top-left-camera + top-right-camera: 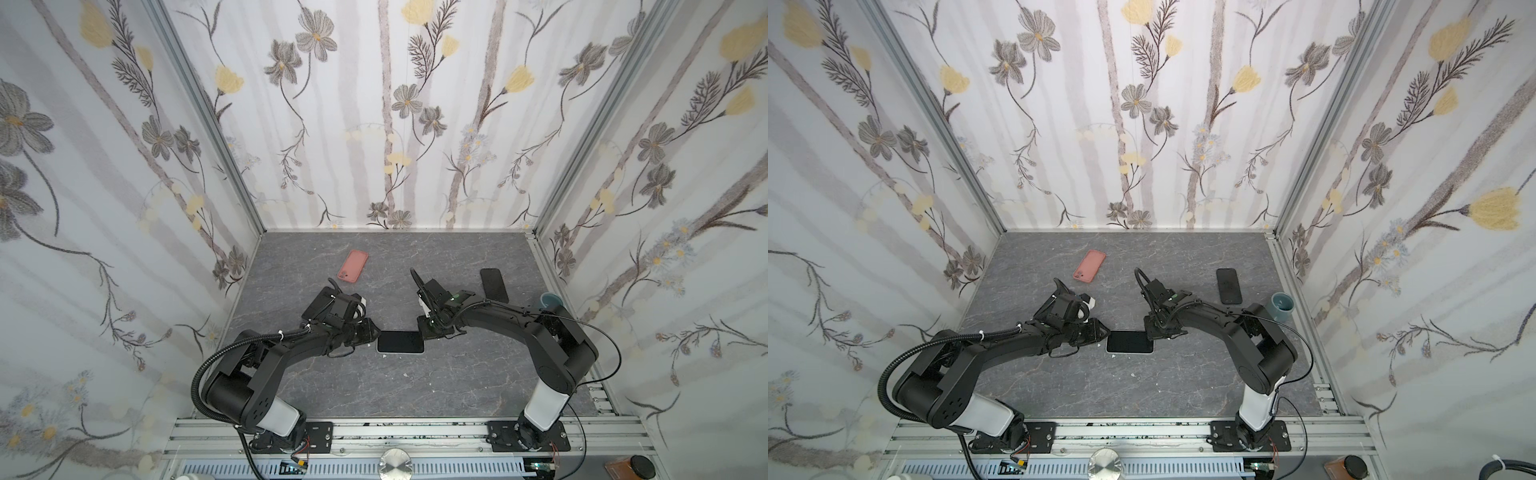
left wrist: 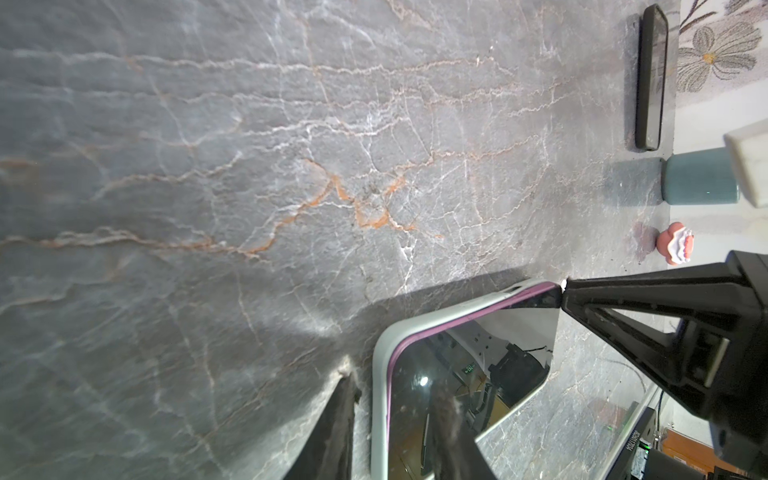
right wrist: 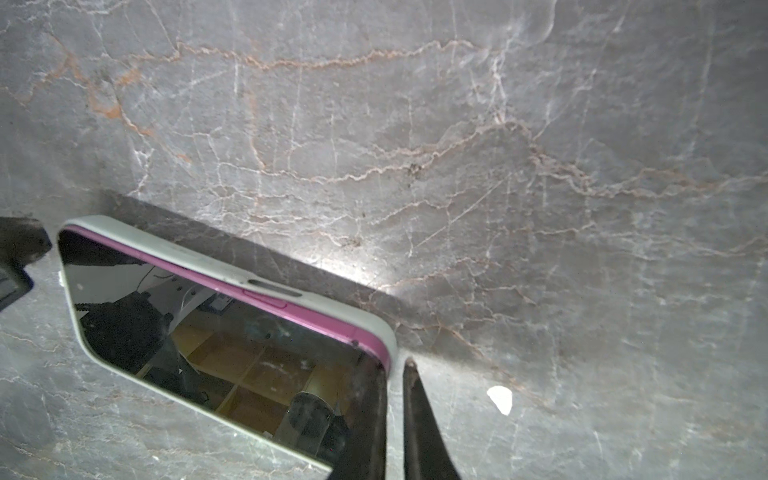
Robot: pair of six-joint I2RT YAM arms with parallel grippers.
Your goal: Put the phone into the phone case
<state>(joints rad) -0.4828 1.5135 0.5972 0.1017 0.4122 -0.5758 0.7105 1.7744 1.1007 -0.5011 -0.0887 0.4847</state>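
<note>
**Operator:** Where is the phone, and which step is in hand?

**Technician:** The phone (image 1: 400,341) lies screen up inside the pale phone case (image 3: 166,248) at mid-table, between both grippers. Along the long edge toward the back wall, its purple side shows above the case wall. Seating there looks incomplete, so the step in hand is judged to be pressing-in.

**Operator:** What is the condition of the grippers?

**Technician:** The left gripper (image 1: 373,333) has its fingers (image 2: 340,419) parted. They straddle the case's short end, one over the screen and one outside the wall, with no clamp visible. The right gripper (image 1: 423,332) is nearly closed, its fingers straddling the case wall at the opposite end.

**Operator:** What does the next move require?

**Technician:** It probably requires downward pressure along the raised edge, with the left end steadied so the case does not slide on the table (image 1: 415,386). The pink case (image 1: 353,266), dark phone (image 1: 494,285) and teal cup (image 1: 550,300) stand well apart.
</note>
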